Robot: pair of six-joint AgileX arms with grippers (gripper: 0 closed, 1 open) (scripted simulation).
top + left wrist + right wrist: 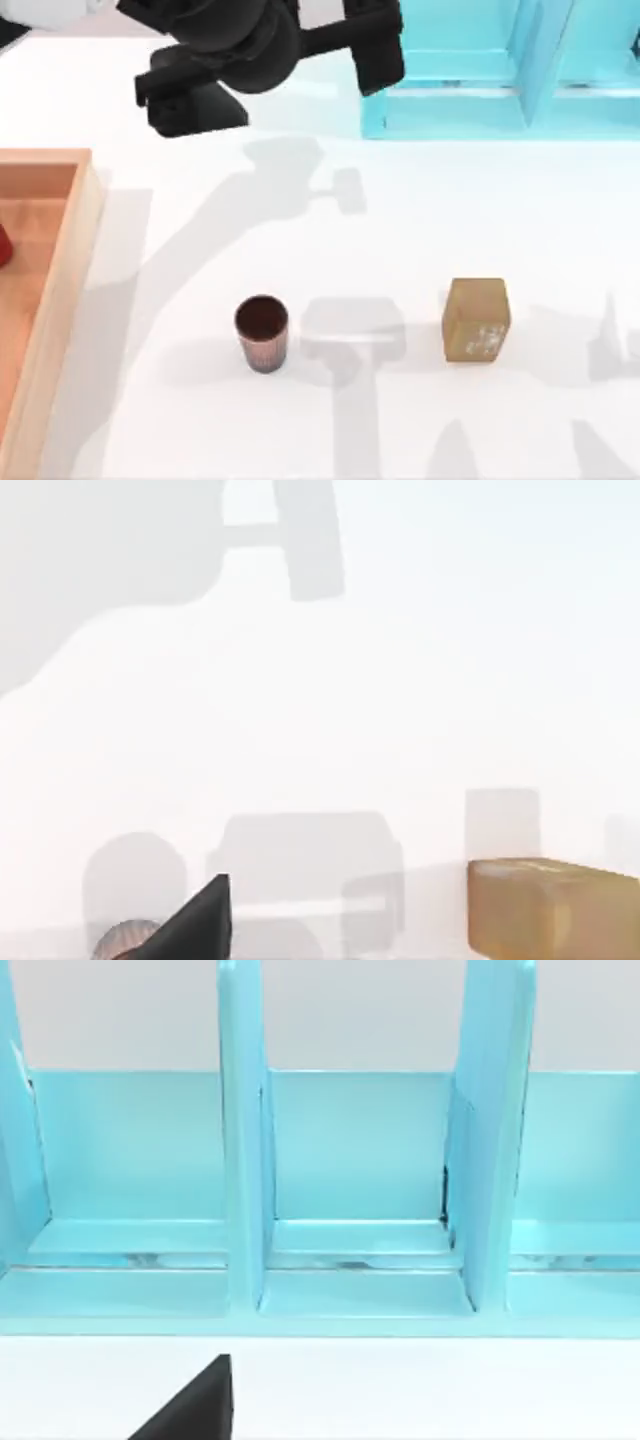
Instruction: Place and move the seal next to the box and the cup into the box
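The cup, a dark reddish-brown ribbed tumbler, stands upright on the white table near the front, left of centre. To its right, with a clear gap between them, the tan seal rests with whitish markings on its front face. The box is the wooden tray at the table's left edge. My left gripper hangs high over the back of the table, far from both objects and holding nothing. In the left wrist view the seal and the cup's rim show far below. A dark part of my right gripper faces the shelf.
A turquoise shelf frame with upright dividers stands at the back right. Something small and red lies inside the box at its left edge. Arm shadows fall across the white table between the cup and the seal.
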